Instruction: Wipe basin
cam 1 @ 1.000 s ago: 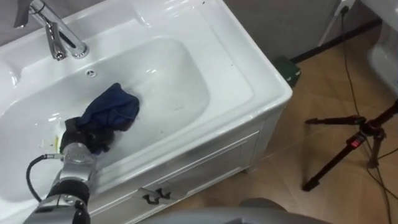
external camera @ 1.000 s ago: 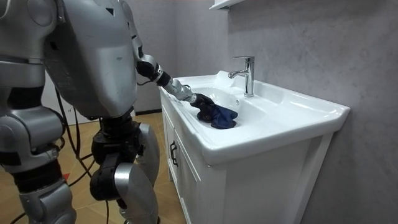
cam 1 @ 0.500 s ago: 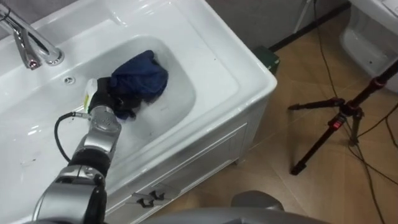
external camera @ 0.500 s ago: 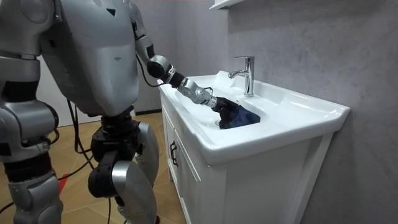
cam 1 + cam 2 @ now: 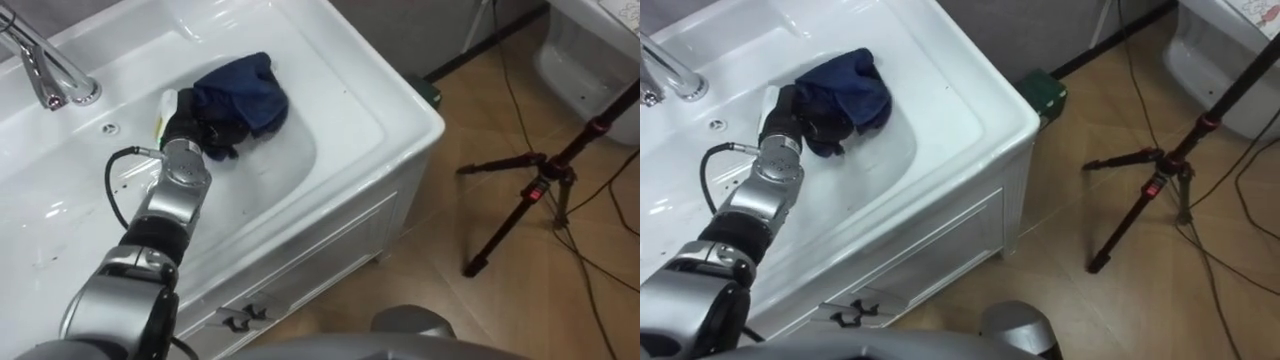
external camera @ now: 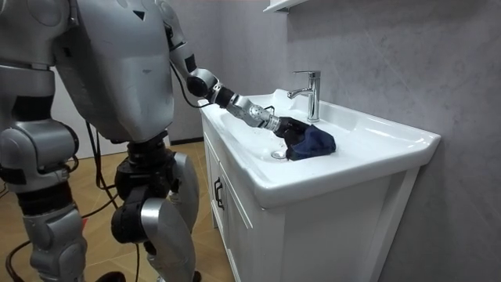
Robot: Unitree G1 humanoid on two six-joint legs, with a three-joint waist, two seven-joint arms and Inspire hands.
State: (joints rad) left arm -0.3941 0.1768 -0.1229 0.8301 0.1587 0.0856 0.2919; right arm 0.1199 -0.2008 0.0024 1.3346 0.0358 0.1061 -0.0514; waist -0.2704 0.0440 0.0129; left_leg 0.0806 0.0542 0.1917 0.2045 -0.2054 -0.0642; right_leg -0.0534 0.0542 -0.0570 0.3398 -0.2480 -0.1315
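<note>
Left hand: the left hand (image 5: 188, 128) reaches in from the lower left, down inside the basin (image 5: 345, 120).
Fingers: dark fingers (image 5: 216, 140) curled into the near edge of the cloth, gripping it.
Cloth: a dark blue cloth (image 5: 245, 92) lies bunched against the basin's inner wall at its right end, touching the hand.
Tap: a chrome tap (image 5: 42, 68) stands at the basin's back rim, well apart from the cloth.
Eye views add: a black tripod (image 5: 535, 190) on the tiled floor to the right, and the white cabinet (image 5: 300, 258) front with its dark handles below the basin.
Room view adds: the robot stands upright against the cabinet, arm stretched out; the cloth (image 6: 313, 141) sits just beside the metal drain (image 6: 279, 155), with the tap (image 6: 311, 94) behind it.
</note>
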